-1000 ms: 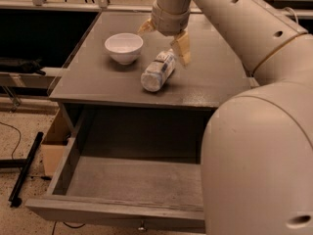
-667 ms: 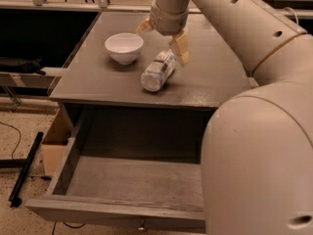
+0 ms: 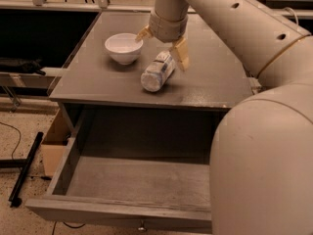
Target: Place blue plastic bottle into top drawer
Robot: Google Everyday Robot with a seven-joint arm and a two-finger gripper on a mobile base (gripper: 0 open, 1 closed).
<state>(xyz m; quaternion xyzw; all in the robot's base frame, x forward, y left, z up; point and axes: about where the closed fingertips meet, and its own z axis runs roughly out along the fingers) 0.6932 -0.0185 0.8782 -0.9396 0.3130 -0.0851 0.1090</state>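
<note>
The blue plastic bottle [image 3: 157, 72] lies on its side on the grey table [image 3: 98, 82], just right of the white bowl. My gripper [image 3: 163, 45] hangs over the bottle's far end, open, with one tan finger [image 3: 180, 53] at the bottle's right and the other [image 3: 144, 33] up by the bowl. Nothing is held. Below the tabletop the top drawer [image 3: 132, 180] is pulled out wide, its grey inside bare, with a small metal knob [image 3: 142, 226] on its front.
A white bowl [image 3: 123, 47] stands on the table left of the bottle. My arm's large pale body [image 3: 264, 151] fills the right side and covers the drawer's right end. A cardboard box [image 3: 53, 146] and black cables [image 3: 22, 168] sit on the floor at left.
</note>
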